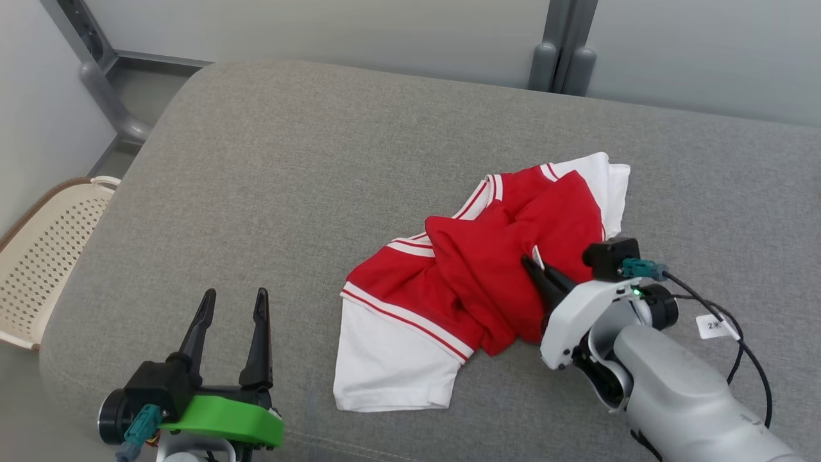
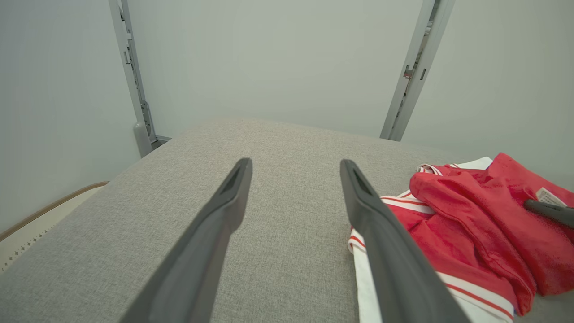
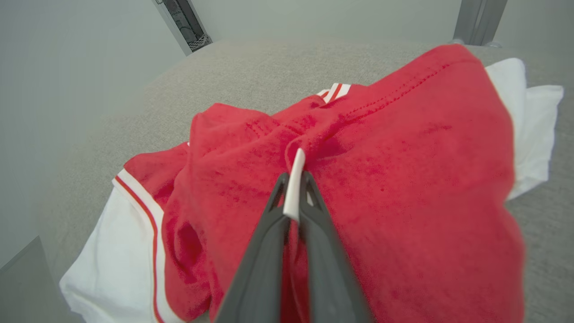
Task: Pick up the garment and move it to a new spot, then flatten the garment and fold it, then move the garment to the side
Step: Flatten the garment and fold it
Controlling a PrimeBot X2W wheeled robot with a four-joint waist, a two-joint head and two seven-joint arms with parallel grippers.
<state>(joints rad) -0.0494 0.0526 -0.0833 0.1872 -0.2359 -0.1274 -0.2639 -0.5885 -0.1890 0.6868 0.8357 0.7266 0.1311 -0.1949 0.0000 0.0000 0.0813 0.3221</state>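
We record one garment (image 1: 474,276), a red top with white sleeves and red-and-white striped trim, lying crumpled on the right half of the grey cushion (image 1: 288,160). It rests on the cushion's surface, with one white sleeve spread flat toward the cushion's near edge and another white part bunched toward its far side. Next we note the right gripper (image 1: 531,264), low over the cushion's right half. Its two dark fingers are pinched together on a raised red fold of the garment, with a small white label (image 3: 294,188) caught between them. The left gripper (image 1: 234,305) sits over the cushion's near left corner, its fingers spread wide with nothing between them and bare cushion fabric ahead. A pale perforated basket (image 1: 45,256) stands off the cushion's left edge and lower than it, and grey metal posts (image 1: 564,58) rise behind the cushion's far edge against a plain wall. We judge the step in hand to be the flattening, pulling the folded cloth open, with the grasp made but the cloth not yet spread out on the cushion. The next move, in our judgement, calls for a pull that spreads the cloth while the sleeves stay on the cushion. That pull would go toward the cushion's right edge, with the pinch holding more than the label alone.
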